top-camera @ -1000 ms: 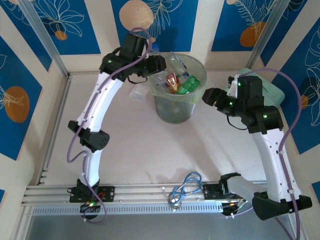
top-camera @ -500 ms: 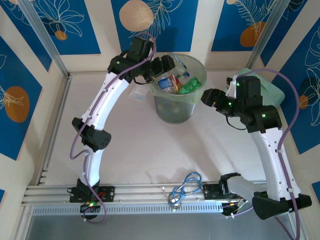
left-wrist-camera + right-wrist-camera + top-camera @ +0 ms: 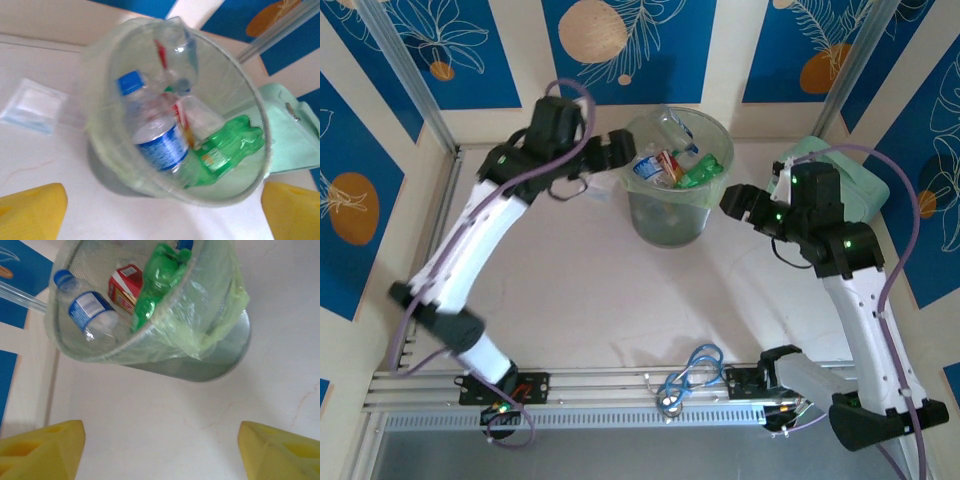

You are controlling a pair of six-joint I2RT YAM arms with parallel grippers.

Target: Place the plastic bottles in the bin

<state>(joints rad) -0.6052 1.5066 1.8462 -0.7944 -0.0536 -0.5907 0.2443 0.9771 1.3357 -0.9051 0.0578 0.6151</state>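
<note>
The pale green bin stands at the table's back centre, holding several bottles. On top lie a clear bottle with a blue label and cap, a green bottle and a small red box. My left gripper hovers just left of the bin's rim, open, with nothing between its yellow fingertips. To the right of the bin, my right gripper is also open and empty, its fingers wide apart above bare table, facing the bin's wall.
A flat clear plastic bag lies on the table left of the bin. A mint-green zippered case sits at the back right, behind my right arm. A coiled blue cable lies by the front rail.
My left gripper has drawn back leftward from over the bin's rim, and a blue-labelled bottle now lies in the bin. The right gripper has barely moved.
</note>
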